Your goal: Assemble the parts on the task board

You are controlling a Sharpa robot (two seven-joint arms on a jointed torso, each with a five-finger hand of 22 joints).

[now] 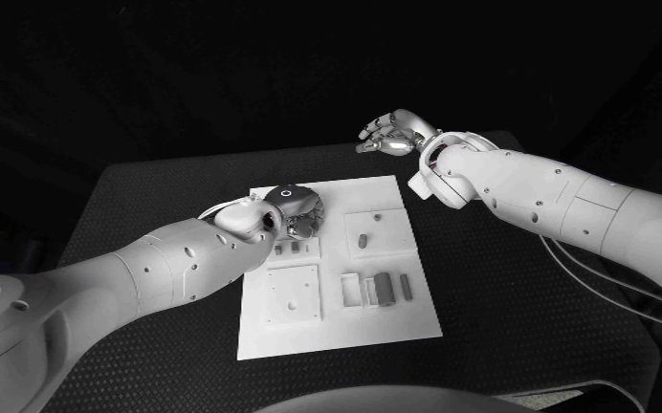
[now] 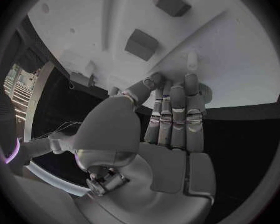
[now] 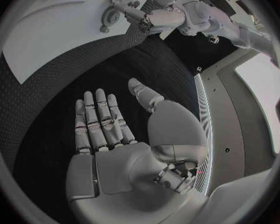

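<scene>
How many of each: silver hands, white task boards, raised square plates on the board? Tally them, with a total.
Silver many-fingered hands: 2, left and right
White flat task board: 1
Raised white square plates: 2
Total: 5

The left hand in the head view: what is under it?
Under the left hand lies the far left corner of the task board. Its fingertips reach a small round part. What the palm covers cannot be seen.

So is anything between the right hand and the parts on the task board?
Nothing visible. The right hand is open above bare table past the far right corner of the task board. The left hand rests at the board's far left, away from that path.
</scene>
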